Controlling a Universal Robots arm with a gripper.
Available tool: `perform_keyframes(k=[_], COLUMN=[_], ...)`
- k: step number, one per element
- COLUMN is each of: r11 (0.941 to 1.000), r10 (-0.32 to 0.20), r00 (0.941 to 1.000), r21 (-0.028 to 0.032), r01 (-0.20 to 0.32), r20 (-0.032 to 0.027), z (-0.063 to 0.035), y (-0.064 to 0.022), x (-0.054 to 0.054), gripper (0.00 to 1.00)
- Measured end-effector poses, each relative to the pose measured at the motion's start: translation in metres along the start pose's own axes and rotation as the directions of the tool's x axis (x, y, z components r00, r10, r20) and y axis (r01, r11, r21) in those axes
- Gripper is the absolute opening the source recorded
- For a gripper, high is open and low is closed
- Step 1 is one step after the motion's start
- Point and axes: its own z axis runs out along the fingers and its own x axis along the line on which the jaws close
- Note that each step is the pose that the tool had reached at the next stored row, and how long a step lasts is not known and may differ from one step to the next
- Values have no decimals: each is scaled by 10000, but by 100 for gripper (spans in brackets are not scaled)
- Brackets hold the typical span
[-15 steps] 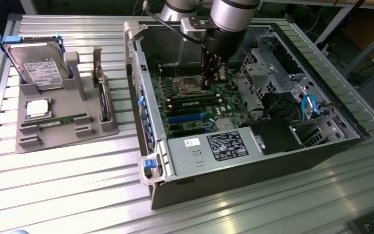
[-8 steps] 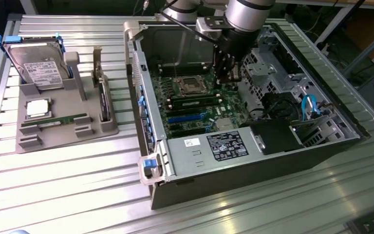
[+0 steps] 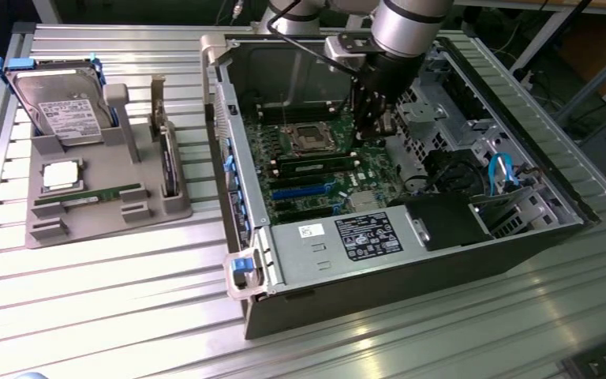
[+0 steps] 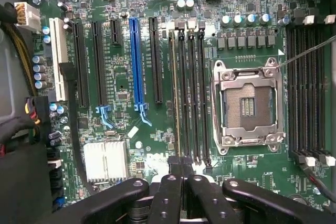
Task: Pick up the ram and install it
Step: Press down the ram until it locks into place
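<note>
While the arm reached steeply down from the top of the exterior view into the open computer case (image 3: pixel 409 237), its end effector (image 3: pixel 372 118) hung close above the motherboard (image 3: pixel 314 170), beside the empty processor socket (image 3: pixel 308 138). From the wrist camera, the end effector (image 4: pixel 181 169) stood with its dark fingers (image 4: pixel 170 192) drawn almost fully together, and a thin green memory stick (image 4: pixel 175 93) ran edge-on from their tips along the nearest of the black memory slots (image 4: pixel 191 93). Whether the fingers actually pinched that stick or merely rested at its end could not be told. That slot bank lay between the socket (image 4: pixel 248 106) and the long expansion slots, one of them blue (image 4: pixel 136 66).

On the tabletop (image 3: pixel 124 300), well apart from the case on the exterior view's left, sat a grey holder (image 3: pixel 103 225). It carried a hard drive (image 3: pixel 63 110) propped at the far end, a square silver processor chip (image 3: pixel 61 174) and another green memory stick (image 3: pixel 98 195) lying flat in its groove. The memory stick (image 3: pixel 319 164) at the fingertips sat seated on the motherboard below the socket.
</note>
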Motion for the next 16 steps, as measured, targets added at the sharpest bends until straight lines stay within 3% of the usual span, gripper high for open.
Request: perform_keyframes(k=[1,5,16], r11=[10000,10000,10000], r10=[0,-44,-45], r00=[9999,9999,9999], r21=[9,9,7], r01=[1,44,45], r20=[-119,-119,-117], z=[130,214,291], y=[-73,-63,-58], x=[-58,-67,-70], gripper=[13,13,13])
